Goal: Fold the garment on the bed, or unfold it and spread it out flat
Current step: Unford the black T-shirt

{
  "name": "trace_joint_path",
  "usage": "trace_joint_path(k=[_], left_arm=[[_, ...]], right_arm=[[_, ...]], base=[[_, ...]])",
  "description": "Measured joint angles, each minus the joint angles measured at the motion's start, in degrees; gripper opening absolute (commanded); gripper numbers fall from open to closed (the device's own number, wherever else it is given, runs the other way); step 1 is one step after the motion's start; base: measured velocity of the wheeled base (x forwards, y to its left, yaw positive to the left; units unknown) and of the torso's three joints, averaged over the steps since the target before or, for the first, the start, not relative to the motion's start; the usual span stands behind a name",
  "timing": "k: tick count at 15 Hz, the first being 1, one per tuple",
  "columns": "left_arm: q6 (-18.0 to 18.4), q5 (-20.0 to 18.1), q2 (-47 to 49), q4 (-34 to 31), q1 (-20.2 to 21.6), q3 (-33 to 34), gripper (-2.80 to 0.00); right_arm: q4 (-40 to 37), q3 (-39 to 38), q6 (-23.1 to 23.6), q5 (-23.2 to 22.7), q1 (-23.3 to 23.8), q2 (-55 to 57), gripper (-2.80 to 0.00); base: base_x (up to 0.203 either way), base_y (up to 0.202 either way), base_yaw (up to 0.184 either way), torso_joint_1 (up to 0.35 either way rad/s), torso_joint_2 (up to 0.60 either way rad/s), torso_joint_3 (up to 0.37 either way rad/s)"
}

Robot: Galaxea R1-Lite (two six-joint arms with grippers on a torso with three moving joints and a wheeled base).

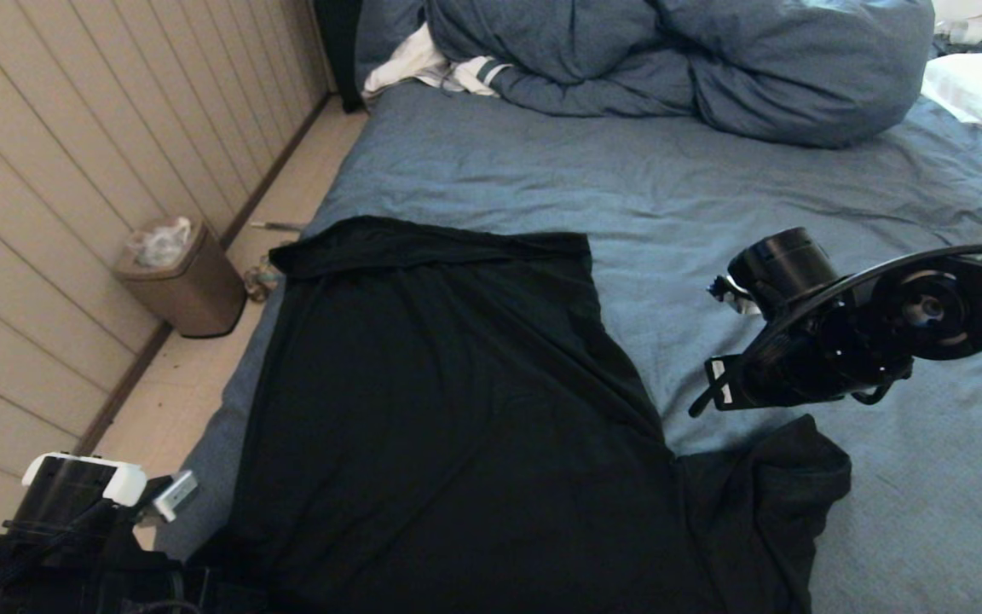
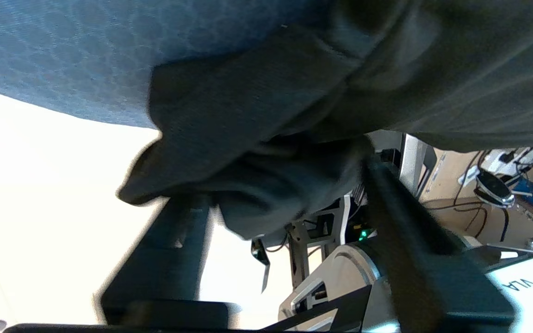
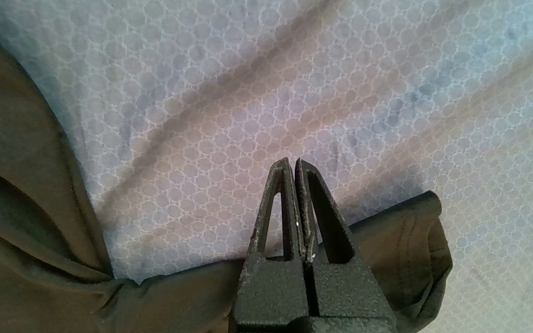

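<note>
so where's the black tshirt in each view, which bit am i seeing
Head view: the black T-shirt lies flat on the bed's near left part.
Left wrist view: its bunched sleeve hangs off the edge.
Right wrist view: its other sleeve lies behind the shut jaws.
Shared landmark: the blue-grey sheet.

Dim, soft daylight; overexposed floor glare

You're looking at a matt black knit garment (image 1: pixel 448 409), soft and lightly creased, on the bed (image 1: pixel 713 188), whose blue-grey sheet is wrinkled cloth with a fine honeycomb texture up close. Your right pincer (image 3: pixel 293 162) is rough, grainy black plastic. The duvet (image 1: pixel 678 60) is puffy matt cloth. The wall (image 1: pixel 73 170) looks like smooth pale panelling, and the bin (image 1: pixel 193 290) has a dull brown finish.
</note>
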State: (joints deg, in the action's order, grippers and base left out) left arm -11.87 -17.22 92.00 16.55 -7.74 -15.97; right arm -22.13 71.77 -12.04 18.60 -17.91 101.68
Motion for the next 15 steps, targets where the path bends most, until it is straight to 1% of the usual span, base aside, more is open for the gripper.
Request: trace_joint_path(k=[4, 7, 8, 10, 11, 12, 15], left_arm=[[0.20, 0.19, -0.59, -0.10, 0.00, 0.41, -2.80], [0.26, 0.62, -3.42, -1.18, 0.17, 1.10, -2.80], [0.48, 1.43, -5.08, -2.03, 0.48, 1.42, -2.80], [1.24, 3.08, -8.94, -5.69, 1.00, 1.50, -2.80], [2.37, 3.48, -10.90, -7.78, 1.50, 1.13, -2.80], [4.31, 3.92, -12.60, -9.81, 2.65, 0.43, -2.80], [11.38, 5.32, -15.24, -12.81, 8.68, -1.96, -2.80]], right_arm=[[-0.06, 0.22, 0.00, 0.00, 0.13, -0.20, -2.80], [-0.06, 0.22, 0.00, 0.00, 0.18, -0.28, -2.80], [-0.04, 0.22, 0.00, 0.00, 0.11, -0.26, -2.80], [0.00, 0.10, -0.07, -0.01, 0.09, -0.28, -2.80], [-0.02, -0.16, -0.08, -0.16, 0.09, -0.30, -2.80], [0.00, -0.39, -0.09, -0.71, 0.16, -0.37, -2.80], [0.00, -0.56, -0.05, -2.52, 1.41, -0.52, -2.80]], base=[[0.000, 0.000, 0.000, 0.000, 0.00, 0.000], [0.000, 0.000, 0.000, 0.000, 0.00, 0.000], [0.000, 0.000, 0.000, 0.000, 0.00, 0.000], [0.000, 0.000, 0.000, 0.000, 0.00, 0.000], [0.000, 0.000, 0.000, 0.000, 0.00, 0.000], [0.000, 0.000, 0.000, 0.000, 0.00, 0.000], [0.000, 0.000, 0.000, 0.000, 0.00, 0.000]])
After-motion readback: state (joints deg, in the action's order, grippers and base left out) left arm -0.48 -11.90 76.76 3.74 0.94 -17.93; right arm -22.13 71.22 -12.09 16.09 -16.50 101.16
